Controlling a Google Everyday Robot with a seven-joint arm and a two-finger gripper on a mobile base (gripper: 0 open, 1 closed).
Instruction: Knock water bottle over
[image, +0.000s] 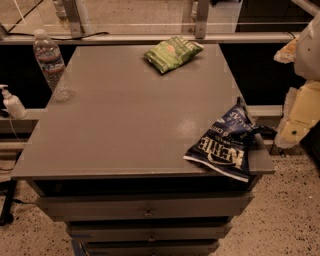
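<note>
Hand: the hand (265, 131) sits at the right edge of the desk, cream like the arm behind it, right at the upper right corner of the blue chip bag. Whether it is open or closed cannot be told.
Arm: the arm (300, 112), cream and white, comes in from the right border of the view, beside the desk and above the floor.
Blue chip bag: a crumpled dark blue bag (223, 145) with white lettering lies flat at the desk's near right corner, its lower edge hanging a little over the front. What it holds is hidden.
Desk: a grey desk (130, 120) with a flat top.
Green chip bag: a puffy green bag (173, 52) lies flat near the far edge, right of centre, well apart from the blue one. It looks closed.
Water bottle: a clear ribbed bottle (50, 62) with a white cap and a label band stands upright at the far left corner of the desk, well apart from the hand and both bags. Its fill level cannot be made out.
Pump dispenser: a small white pump bottle (12, 103) stands on a lower ledge left of the desk.
Drawers: grey drawer fronts (145, 207) are stacked under the desk top; their contents are not visible.
Floor: speckled floor (290, 220) shows to the right.
</note>
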